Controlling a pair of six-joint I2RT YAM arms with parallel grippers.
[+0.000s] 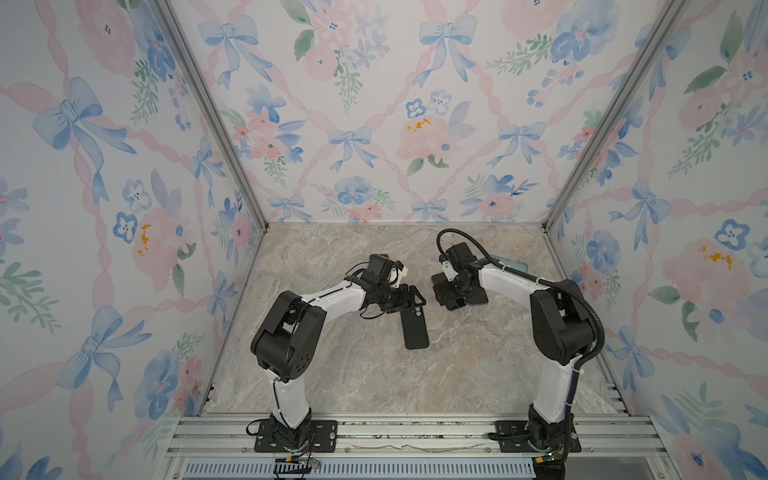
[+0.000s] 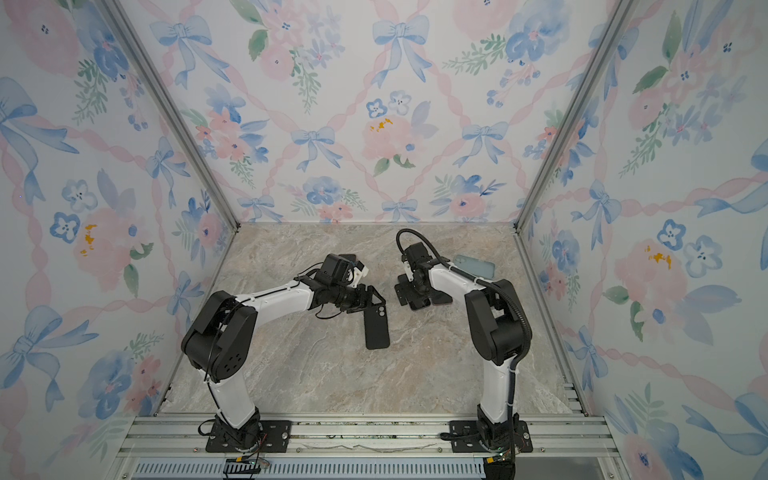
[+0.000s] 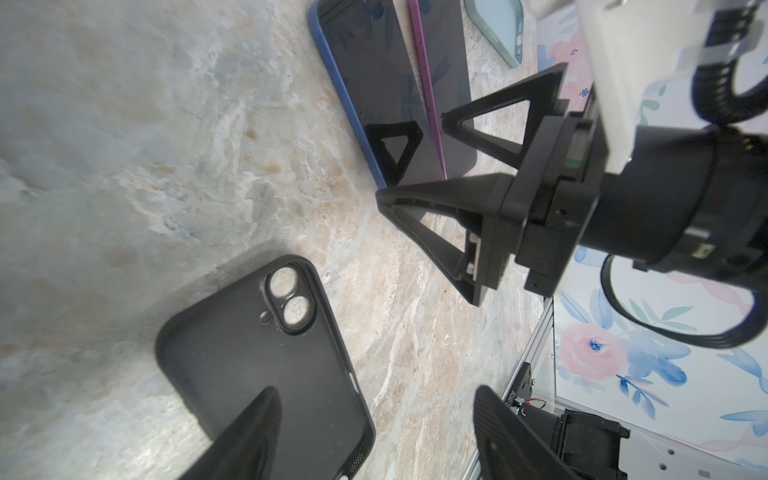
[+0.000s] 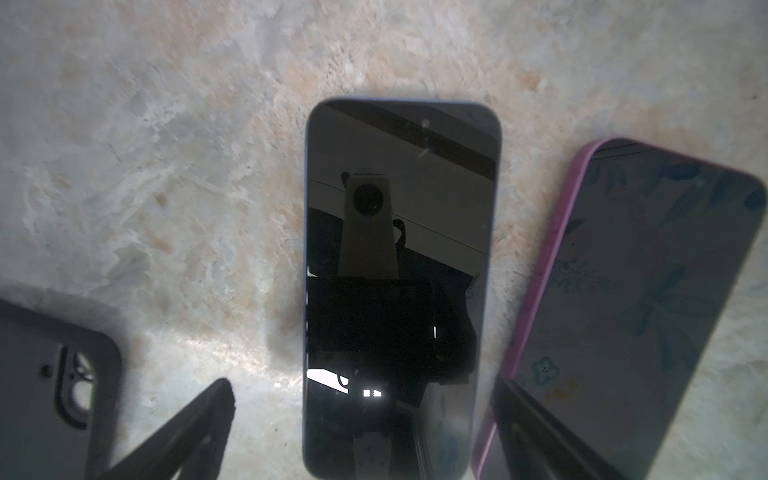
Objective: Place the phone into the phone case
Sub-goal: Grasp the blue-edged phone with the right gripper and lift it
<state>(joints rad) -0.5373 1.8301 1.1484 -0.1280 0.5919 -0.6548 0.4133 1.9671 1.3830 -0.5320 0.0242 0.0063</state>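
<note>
The blue-edged phone [image 4: 399, 270] lies screen up on the table [image 4: 166, 166], right of centre, with the right gripper [image 4: 363, 384] spread wide across its sides. The black phone case [image 3: 257, 374] lies open side up near it on the left, under the spread, empty left gripper [image 3: 374, 395]. A pink-edged phone [image 4: 644, 291] lies just to the right, so a closing finger could catch it, or slip off the flat, glossy phone.

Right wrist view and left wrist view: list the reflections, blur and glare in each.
Right wrist view: the blue phone is all mirror-like reflection, the pink phone carries fainter floral reflections, the black case is blurred. Left wrist view: the black case is sharp, the fingers of the left gripper soft close up.
</note>
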